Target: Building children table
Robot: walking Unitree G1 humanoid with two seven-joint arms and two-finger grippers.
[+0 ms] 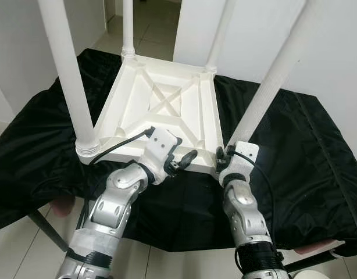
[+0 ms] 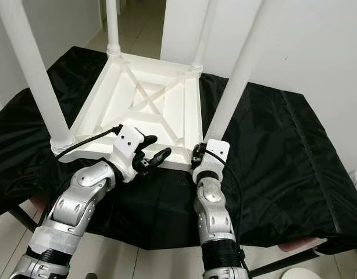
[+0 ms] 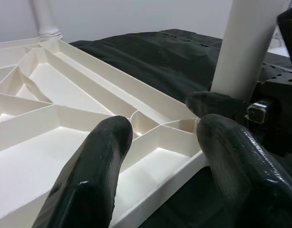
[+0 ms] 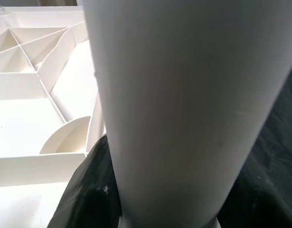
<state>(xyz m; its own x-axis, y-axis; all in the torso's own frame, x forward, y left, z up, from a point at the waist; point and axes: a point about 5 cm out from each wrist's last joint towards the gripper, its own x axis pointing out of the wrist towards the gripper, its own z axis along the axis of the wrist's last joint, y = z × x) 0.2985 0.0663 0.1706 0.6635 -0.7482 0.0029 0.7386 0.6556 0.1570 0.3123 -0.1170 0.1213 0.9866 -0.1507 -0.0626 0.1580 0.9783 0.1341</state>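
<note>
A white plastic children's table point(image 1: 167, 102) lies upside down on a black cloth, ribbed underside up, with its legs standing upright. My right gripper point(image 1: 222, 158) is shut on the near right leg point(image 1: 271, 81) just above its socket; in the right wrist view that leg point(image 4: 184, 95) runs between the black fingers point(image 4: 89, 190). My left gripper point(image 1: 181, 161) is open at the table's near rim, a little left of that leg. Its two fingers point(image 3: 89, 175) straddle the rim's ribbed corner, with the leg point(image 3: 250, 47) just beyond.
The near left leg point(image 1: 68, 75) rises close beside my left arm, and two more legs point(image 1: 128, 26) stand at the far corners. The black cloth point(image 1: 306, 151) drapes over the support's edges. White walls surround it, with tiled floor below.
</note>
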